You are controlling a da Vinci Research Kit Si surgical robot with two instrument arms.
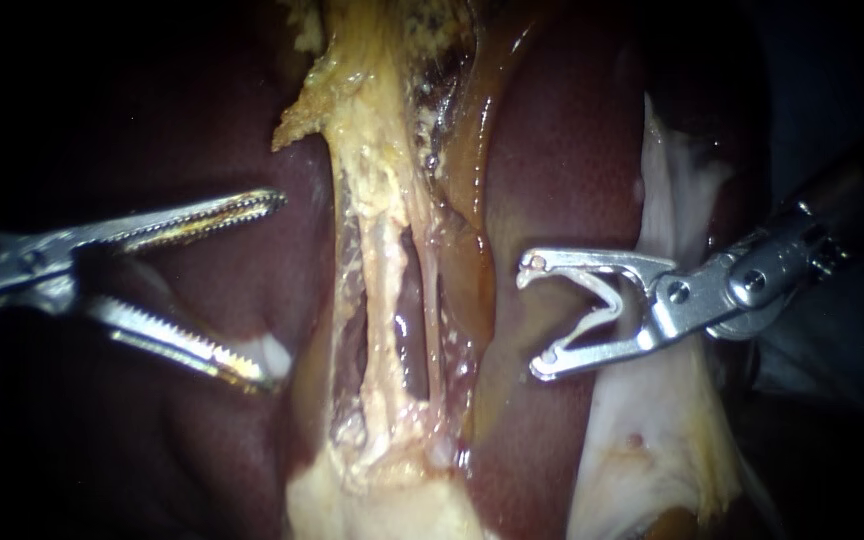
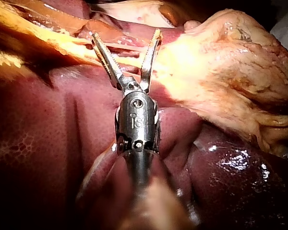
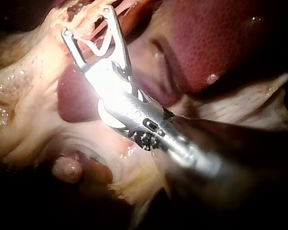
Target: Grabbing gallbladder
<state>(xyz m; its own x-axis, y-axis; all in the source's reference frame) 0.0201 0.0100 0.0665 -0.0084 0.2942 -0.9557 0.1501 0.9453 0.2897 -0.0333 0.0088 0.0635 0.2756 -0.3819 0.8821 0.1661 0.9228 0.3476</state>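
My right instrument [image 1: 532, 318] is nearest the camera. Its shaft comes in from the right across a pale white sheet of tissue [image 1: 652, 440]. Its jaws stand wide apart with a white V-shaped clip [image 1: 597, 303] seated between them, touching both. The tips hang over the dark red liver [image 1: 552, 150], just right of the yellow strand [image 1: 377, 200] and not touching it.

My left instrument [image 1: 272, 290] comes in from the left. Its toothed jaws are spread wide with nothing pinched, only liver surface showing between them. The lower tip sits just beside a small pale fleck [image 1: 274, 352] on the liver; I can't tell if they touch.

The strand runs up the middle of the liver, stretched tight. Two thin tubes [image 1: 384, 300] lie side by side in it, with dark gaps between.

The gallbladder [image 1: 382, 505] is the yellow tissue at the strand's upper end, apart from both instruments.

In the left wrist view the tissue at the strand's lower end is bulky and lumpy beside the spread jaws, and the strand lies just ahead of the tips. In the right wrist view the clip shows as a white loop between the right jaws, with yellow fatty tissue ahead of the tips.
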